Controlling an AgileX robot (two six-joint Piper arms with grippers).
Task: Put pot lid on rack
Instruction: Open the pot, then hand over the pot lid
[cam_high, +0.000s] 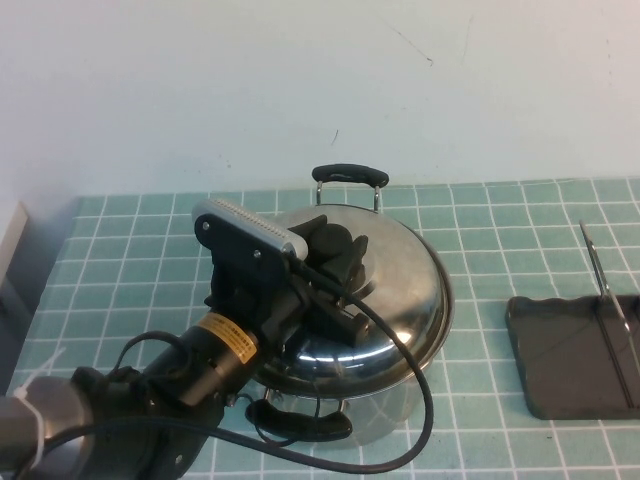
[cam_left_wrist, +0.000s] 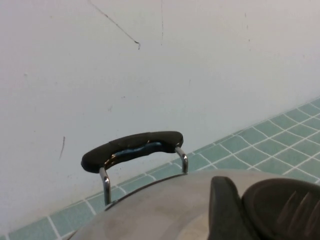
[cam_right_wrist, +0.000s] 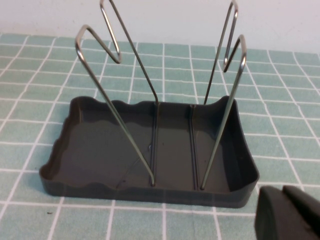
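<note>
The pot lid (cam_high: 385, 290) sits on the steel pot (cam_high: 385, 405) at the middle of the green-tiled table (cam_high: 480, 210), slightly to the near side. It looks a little tilted, with its right edge overhanging the pot's wall. One black pot handle (cam_high: 348, 176) stands up at the far side, and another handle (cam_high: 300, 420) sticks out at the near side.

The left gripper (cam_high: 335, 262) is down on the centre of the lid, its arm reaching in from the near left. Its dark fingers (cam_high: 340, 245) sit around the spot where the knob should be, but the knob itself is hidden, so I cannot tell whether they are pinching it or standing apart. In the left wrist view one finger (cam_left_wrist: 225, 207) lies just above the lid's dome (cam_left_wrist: 165, 210), with the far handle (cam_left_wrist: 132, 149) beyond it.

The rack (cam_high: 575, 355) stands well apart to the right, at the table's right edge: a dark tray with a wavy rim and thin wire uprights (cam_high: 600, 275), with nothing in it.

The right gripper (cam_right_wrist: 287, 215) shows only in its wrist view, near the rack's tray (cam_right_wrist: 70, 150); I cannot tell the state of its fingers
</note>
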